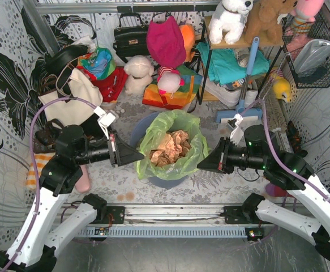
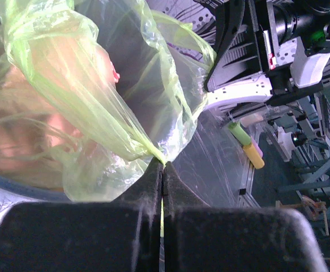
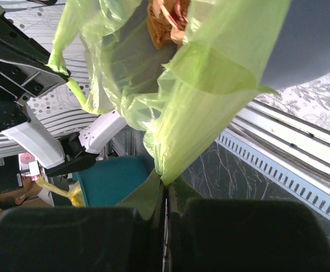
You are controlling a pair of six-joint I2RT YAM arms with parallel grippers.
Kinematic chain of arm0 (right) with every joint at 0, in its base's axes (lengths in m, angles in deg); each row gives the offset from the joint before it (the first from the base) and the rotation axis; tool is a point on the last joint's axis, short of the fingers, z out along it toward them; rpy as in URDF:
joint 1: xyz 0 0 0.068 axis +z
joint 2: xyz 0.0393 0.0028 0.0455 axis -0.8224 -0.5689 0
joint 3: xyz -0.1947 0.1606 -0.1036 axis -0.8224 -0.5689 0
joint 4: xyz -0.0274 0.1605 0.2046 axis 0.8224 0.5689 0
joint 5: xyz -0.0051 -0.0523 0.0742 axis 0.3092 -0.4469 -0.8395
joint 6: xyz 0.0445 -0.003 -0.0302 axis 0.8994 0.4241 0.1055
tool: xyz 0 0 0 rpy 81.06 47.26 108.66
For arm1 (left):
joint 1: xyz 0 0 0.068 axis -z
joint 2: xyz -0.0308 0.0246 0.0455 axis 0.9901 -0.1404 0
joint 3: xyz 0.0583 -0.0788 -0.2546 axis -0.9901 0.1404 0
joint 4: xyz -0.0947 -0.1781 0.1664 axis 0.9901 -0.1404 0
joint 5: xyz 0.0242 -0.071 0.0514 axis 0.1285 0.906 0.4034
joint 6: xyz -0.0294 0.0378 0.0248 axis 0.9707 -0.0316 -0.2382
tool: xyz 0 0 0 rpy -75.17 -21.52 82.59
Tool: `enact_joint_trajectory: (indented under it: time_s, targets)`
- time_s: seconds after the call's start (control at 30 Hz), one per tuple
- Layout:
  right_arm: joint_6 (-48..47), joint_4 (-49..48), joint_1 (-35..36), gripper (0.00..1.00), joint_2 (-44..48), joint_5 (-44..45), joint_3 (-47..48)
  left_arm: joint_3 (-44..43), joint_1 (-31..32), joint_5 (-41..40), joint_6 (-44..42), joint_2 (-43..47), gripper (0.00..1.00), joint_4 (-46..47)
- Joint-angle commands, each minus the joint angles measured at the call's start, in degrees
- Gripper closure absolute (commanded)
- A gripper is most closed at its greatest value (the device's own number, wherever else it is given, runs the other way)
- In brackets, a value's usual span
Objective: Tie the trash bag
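While the trash bag (image 1: 176, 127) is sitting in the round blue-grey bin (image 1: 167, 182) at the middle of the table (image 1: 221, 182), both arms are reaching in toward it from opposite sides. Its light-green film is folding outward over the bin's rim, and crumpled brown paper (image 1: 170, 150) is showing in its open mouth.

The left gripper (image 2: 163, 165) is pinching the bag's left edge: its black jaws are pressing together with only a thin strand of green plastic running between them, and the film is stretching up and away from the tips. The right gripper (image 3: 165, 184) is doing the same on the right edge, its jaws closing flat on a wider fold of the green plastic that is fanning upward toward the bin.

A small white camera mount is fixed on the left wrist and another (image 1: 236, 122) on the right, but any print on them is too small to read. A black handbag (image 1: 132, 38) is leaning at the back wall; the mark on its gold clasp is also too small to make out. A cream tote bag (image 1: 77, 102) is standing behind the left arm, and a white plush dog (image 1: 230, 20) is sitting on the shelf (image 1: 249, 42) at the rear right.
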Motion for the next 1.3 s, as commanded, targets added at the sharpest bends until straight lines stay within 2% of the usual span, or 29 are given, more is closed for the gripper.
enact_joint_trajectory:
  time_s: [0.0,0.27,0.5,0.73,0.93,1.1,1.27]
  targets:
    - [-0.72,1.40,0.33,1.00,1.79,-1.53,-1.03,-0.25,-0.06,4.07,-1.87,1.77,1.00,-0.70]
    - [-3.21,0.25,0.33,1.00,-2.87,-1.00,5.26,-5.10,-0.06,5.15,-1.63,0.08,1.00,0.76]
    - [-4.30,-3.92,0.33,1.00,-5.88,2.70,10.30,-7.38,-0.07,4.09,5.02,-1.18,1.00,11.44]
    - [-3.32,-8.91,0.33,1.00,-4.70,7.36,7.74,-9.00,-0.06,1.70,5.94,-2.75,1.00,14.19]
    - [-4.87,-7.42,0.33,1.00,-4.61,14.68,10.25,-11.22,-0.09,-7.26,5.80,-3.77,1.00,12.99]
    - [-9.28,-5.71,0.33,1.00,-9.34,19.45,16.24,-14.70,-0.06,-18.22,6.30,-7.75,1.00,11.24]
    - [-12.57,-6.27,0.33,0.99,-14.96,20.14,19.96,-16.47,-0.06,-24.50,6.04,-12.43,1.00,10.89]
